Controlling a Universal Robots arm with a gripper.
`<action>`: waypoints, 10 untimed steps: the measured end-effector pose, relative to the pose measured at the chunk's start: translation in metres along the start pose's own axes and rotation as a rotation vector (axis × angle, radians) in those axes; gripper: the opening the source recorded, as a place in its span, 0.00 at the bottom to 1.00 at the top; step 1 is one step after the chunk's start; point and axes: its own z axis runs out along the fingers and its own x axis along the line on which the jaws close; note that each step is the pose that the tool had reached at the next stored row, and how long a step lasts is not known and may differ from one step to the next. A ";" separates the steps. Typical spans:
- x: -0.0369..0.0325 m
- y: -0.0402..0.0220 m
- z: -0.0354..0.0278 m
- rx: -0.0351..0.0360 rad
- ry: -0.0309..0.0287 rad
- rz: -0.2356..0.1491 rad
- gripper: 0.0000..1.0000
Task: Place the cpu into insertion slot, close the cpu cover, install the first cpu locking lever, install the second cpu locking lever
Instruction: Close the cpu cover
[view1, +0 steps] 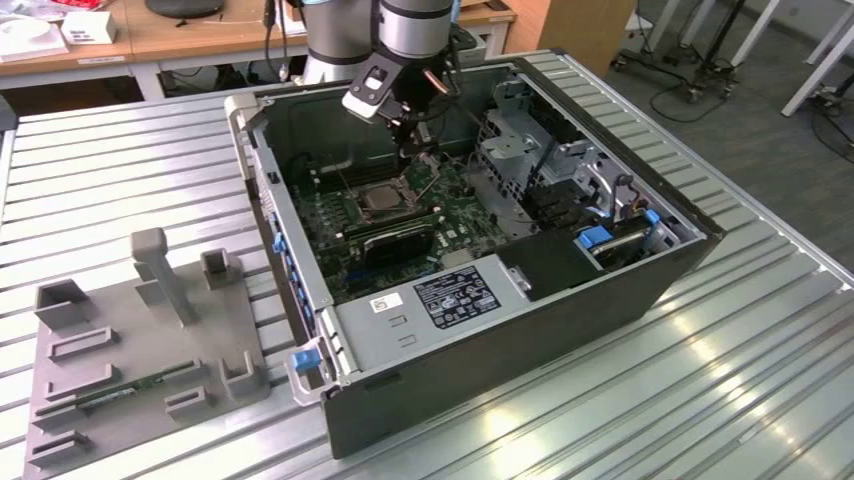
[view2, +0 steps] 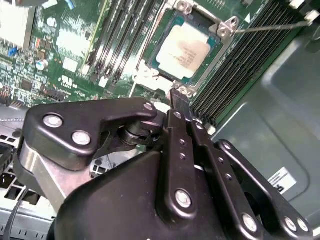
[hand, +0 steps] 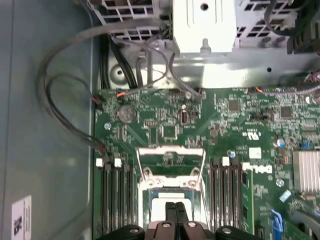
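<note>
The cpu, a silvery square chip, lies in the insertion slot on the green motherboard; in the exterior view the cpu sits mid-case. In the first wrist view the cpu cover stands raised off the socket, its window showing the board behind, with the cpu just below it. A thin locking lever sticks out sideways from the socket corner. My gripper is shut with nothing visibly between its fingers, its tip right at the socket's near edge. From the exterior view, the gripper reaches down into the open case.
Black memory slots flank the socket on both sides. A finned heatsink and loose cables are nearby. A metal drive cage rises beside the board. A grey fixture lies on the table at the exterior view's left.
</note>
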 end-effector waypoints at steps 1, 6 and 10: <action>0.0000 0.0018 0.0001 0.0000 0.0000 0.000 0.11; 0.0002 0.0113 0.0005 -0.0001 0.0001 0.000 0.11; 0.0004 0.0194 0.0008 -0.0001 0.0001 0.000 0.11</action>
